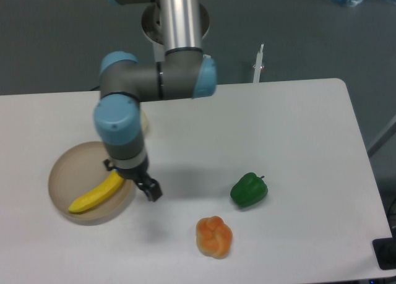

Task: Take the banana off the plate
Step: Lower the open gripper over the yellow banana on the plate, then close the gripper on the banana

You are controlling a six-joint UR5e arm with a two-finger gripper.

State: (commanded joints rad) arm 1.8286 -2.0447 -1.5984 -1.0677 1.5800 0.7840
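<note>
The yellow banana (96, 194) lies on the tan plate (71, 166) at the table's left, running from lower left to upper right. Its upper end is hidden under my gripper (130, 178), which hangs over the plate's right edge. The jaws stand open, one dark finger (151, 190) past the rim on the right and the other at the banana's far side. Nothing is held. How high the gripper is above the banana cannot be judged.
A green pepper (249, 189) sits right of centre, and a lumpy orange pepper (214, 236) lies near the front edge. A cream-white round fruit (144, 120) behind the plate is mostly covered by the arm's wrist.
</note>
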